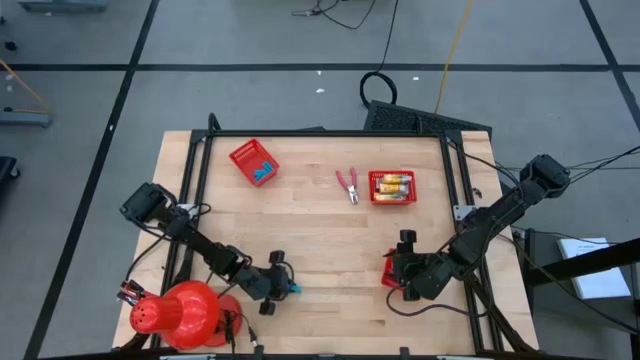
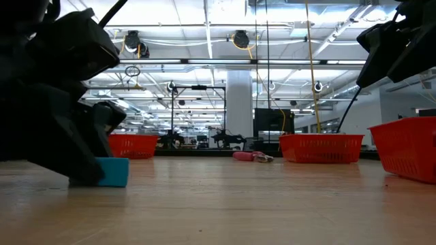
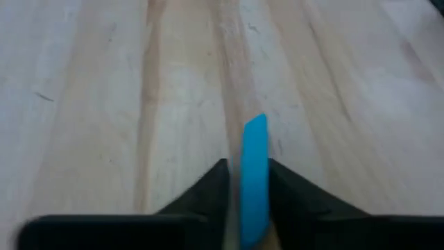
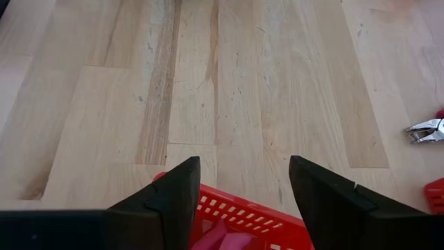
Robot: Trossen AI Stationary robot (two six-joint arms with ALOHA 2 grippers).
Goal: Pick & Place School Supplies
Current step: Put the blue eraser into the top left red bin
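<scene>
My left gripper is near the table's near edge, shut on a light-blue eraser block. My right gripper hangs open over a red mesh basket at the near right; something pinkish-red lies in that basket. Red-handled pliers lie flat on the far middle of the table, and their metal jaws show in the right wrist view. A far basket holds blue blocks; another holds yellow-and-white packets. My left gripper pinches the light-blue eraser block between its two fingers on its two broad faces. The block stands on edge and sticks out past the fingertips. In the low view its lower edge looks level with the tabletop; I cannot tell whether it rests there.
A red perforated cone-like object stands at the near left corner beside the left arm. A black frame runs along the table's far edge and down its sides. Bare wood stretches between the two grippers and the far baskets.
</scene>
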